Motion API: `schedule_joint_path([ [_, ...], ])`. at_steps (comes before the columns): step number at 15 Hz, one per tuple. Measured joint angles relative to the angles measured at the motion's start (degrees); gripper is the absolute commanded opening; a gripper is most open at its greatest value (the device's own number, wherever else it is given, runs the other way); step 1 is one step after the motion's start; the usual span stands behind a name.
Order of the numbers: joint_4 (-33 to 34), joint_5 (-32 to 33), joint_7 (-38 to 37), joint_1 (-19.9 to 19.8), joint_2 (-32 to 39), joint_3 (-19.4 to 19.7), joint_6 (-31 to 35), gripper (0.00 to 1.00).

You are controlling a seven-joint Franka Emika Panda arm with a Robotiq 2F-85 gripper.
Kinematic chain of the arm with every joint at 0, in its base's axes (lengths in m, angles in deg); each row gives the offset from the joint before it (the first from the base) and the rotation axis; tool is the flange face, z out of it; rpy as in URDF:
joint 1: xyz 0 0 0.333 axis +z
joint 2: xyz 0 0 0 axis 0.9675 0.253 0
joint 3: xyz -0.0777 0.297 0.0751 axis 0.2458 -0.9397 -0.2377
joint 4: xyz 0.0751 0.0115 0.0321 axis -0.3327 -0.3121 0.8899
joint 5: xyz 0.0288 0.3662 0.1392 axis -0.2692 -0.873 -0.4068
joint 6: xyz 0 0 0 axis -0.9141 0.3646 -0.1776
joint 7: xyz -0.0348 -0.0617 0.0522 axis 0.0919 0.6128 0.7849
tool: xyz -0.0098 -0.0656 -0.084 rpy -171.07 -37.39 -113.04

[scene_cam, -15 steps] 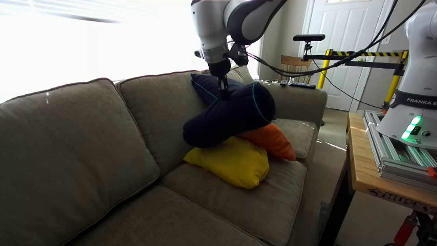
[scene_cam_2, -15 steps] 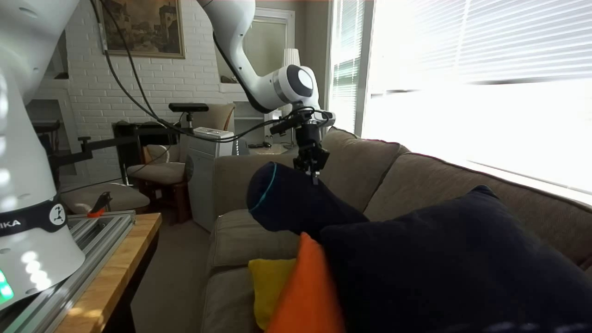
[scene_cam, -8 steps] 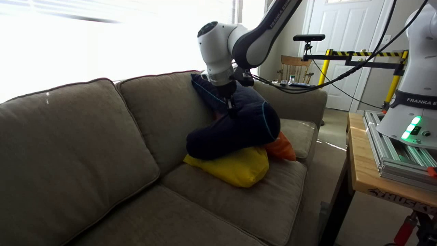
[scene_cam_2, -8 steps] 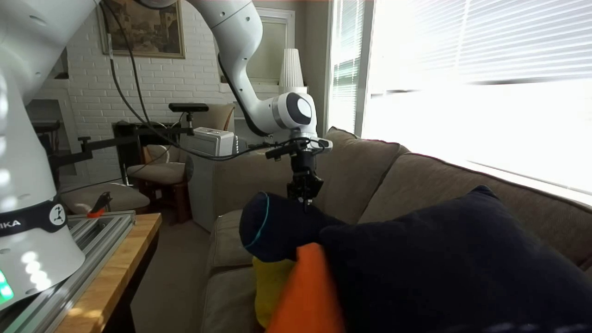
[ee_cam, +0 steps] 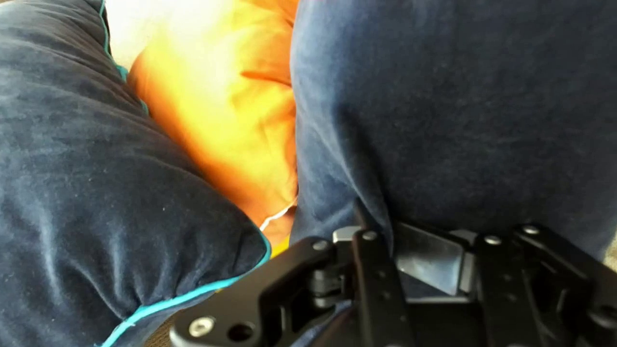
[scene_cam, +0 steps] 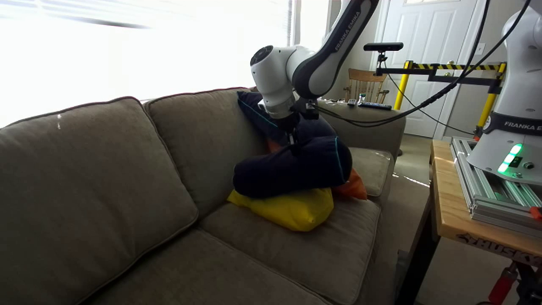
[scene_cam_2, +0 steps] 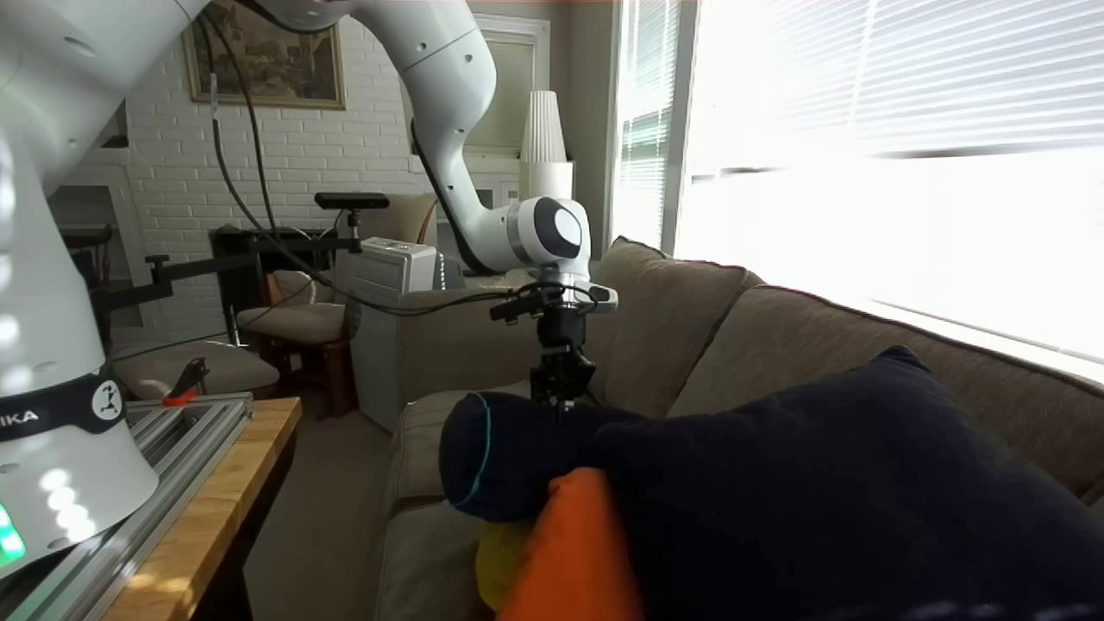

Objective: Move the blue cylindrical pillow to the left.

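in an exterior view the surface, a couch seat, spreads out at the near left, with the couch back rising behind. the flat navy cushion leans there, behind the blue cylindrical pillow. the pillow lies sideways across the top of the yellow cushion, seemingly touching it, its teal-piped end at the right. above its middle the tool points down; in the wrist view a ridge of cloth runs in between the jaws, so it looks clenched on a fold of the pillow's cover. farther right, the orange cushion shows under the piped end.

as for handling, i judge the pillow soft, light for its bulk and in no danger of breaking. it looks too fat for the jaws to span, so a pinched fold of cover near mid-length is the sensible hold, as here. the velvety cloth probably grips well, but a shallow pinch could slide out, and a hold off centre would likely let one end sag.
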Motion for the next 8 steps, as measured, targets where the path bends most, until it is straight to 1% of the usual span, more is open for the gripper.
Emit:
schedule_joint_path([
  [8,-0.17,-1.80,-1.69,0.00,2.96,0.20,-0.13,0.01],
])
